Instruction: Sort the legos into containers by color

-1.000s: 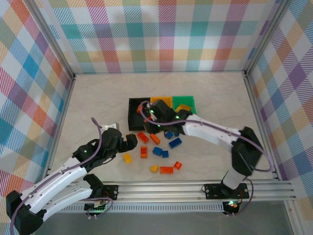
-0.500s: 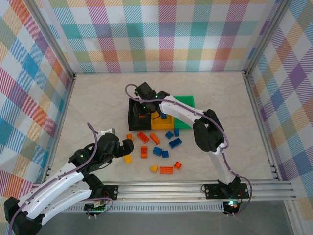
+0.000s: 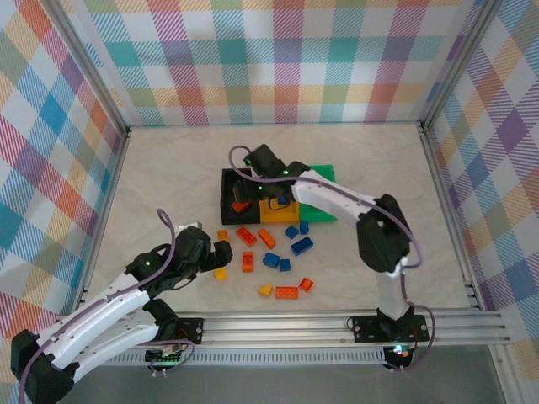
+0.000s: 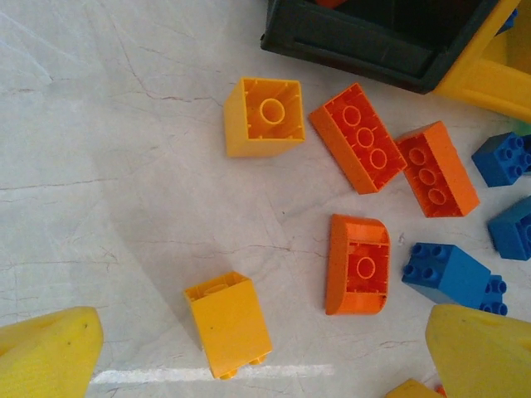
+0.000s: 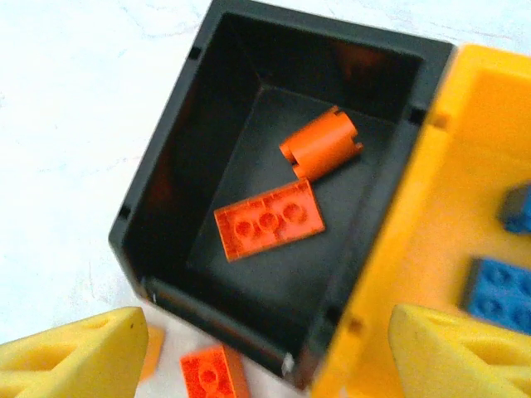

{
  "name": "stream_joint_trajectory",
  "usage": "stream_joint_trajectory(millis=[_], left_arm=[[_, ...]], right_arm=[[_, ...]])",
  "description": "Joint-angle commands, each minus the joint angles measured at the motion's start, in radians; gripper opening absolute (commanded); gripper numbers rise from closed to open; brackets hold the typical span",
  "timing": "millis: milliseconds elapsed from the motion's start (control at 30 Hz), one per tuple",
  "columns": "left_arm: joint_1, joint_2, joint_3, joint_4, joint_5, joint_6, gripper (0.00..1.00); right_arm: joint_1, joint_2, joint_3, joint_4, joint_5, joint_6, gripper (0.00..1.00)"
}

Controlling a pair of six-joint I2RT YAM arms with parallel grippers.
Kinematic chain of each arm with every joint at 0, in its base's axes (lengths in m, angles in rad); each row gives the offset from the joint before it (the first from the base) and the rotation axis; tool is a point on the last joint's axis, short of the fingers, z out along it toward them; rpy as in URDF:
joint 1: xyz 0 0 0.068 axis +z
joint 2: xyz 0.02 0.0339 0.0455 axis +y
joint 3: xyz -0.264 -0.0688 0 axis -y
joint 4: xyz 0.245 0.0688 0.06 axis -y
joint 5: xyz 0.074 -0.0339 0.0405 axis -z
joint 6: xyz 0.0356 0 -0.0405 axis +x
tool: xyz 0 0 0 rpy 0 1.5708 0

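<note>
Legos (image 3: 301, 245) in orange, blue and yellow lie scattered on the table between the two arms, just in front of three bins. We see the right gripper (image 5: 265, 356) hovering over the black bin (image 5: 166, 166), its fingers wide apart and empty. Two orange bricks (image 5: 270, 220) rest inside that bin. The left gripper (image 4: 261, 352) hangs above a yellow brick (image 4: 228, 323), also spread wide and holding nothing.

We judge the main risk to be crowding. An orange rounded brick (image 4: 357, 265) and a blue brick (image 4: 452, 274) sit near the yellow one, so wide fingers coming down could nudge or trap a neighbour. The yellow brick lies on its side and may twist out of a pinch. Blue bricks (image 5: 498, 290) lie in the yellow-orange bin (image 5: 431, 215), so a yellow piece could wrongly land there instead of in the green bin (image 3: 324, 172). The arms could also meet near the bins.

The table (image 3: 168, 160) is pale, marbled and smooth. Pastel plaid walls (image 3: 278, 59) enclose it, with a metal rail (image 3: 337, 324) along the near edge.
</note>
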State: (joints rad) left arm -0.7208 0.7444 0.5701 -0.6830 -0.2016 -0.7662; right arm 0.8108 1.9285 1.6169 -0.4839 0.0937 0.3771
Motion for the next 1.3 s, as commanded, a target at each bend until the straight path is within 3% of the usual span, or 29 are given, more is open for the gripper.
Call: stream_joint_trajectory(millis=[0, 267, 533, 800, 1267], left_arm=[[0.012, -0.008, 0.034, -0.042, -0.028, 0.016, 1.0], [0.03, -0.053, 0.102, -0.071, -0.07, 0.055, 1.0], [0.045, -0.06, 0.119, -0.087, -0.072, 0.081, 1.0], [0.058, -0.059, 0.108, -0.079, -0.055, 0.079, 1.0], [0.078, -0.05, 0.093, -0.062, -0.03, 0.078, 1.0]], right_arm=[[0.005, -0.154, -0.158, 0.119, -0.029, 0.03, 0.78], [0.157, -0.353, -0.493, 0.145, -0.07, 0.008, 0.77], [0.34, -0.395, -0.656, 0.094, -0.11, -0.05, 0.76], [0.41, -0.311, -0.663, 0.115, -0.064, -0.072, 0.75], [0.465, -0.214, -0.654, 0.132, 0.013, -0.077, 0.58]])
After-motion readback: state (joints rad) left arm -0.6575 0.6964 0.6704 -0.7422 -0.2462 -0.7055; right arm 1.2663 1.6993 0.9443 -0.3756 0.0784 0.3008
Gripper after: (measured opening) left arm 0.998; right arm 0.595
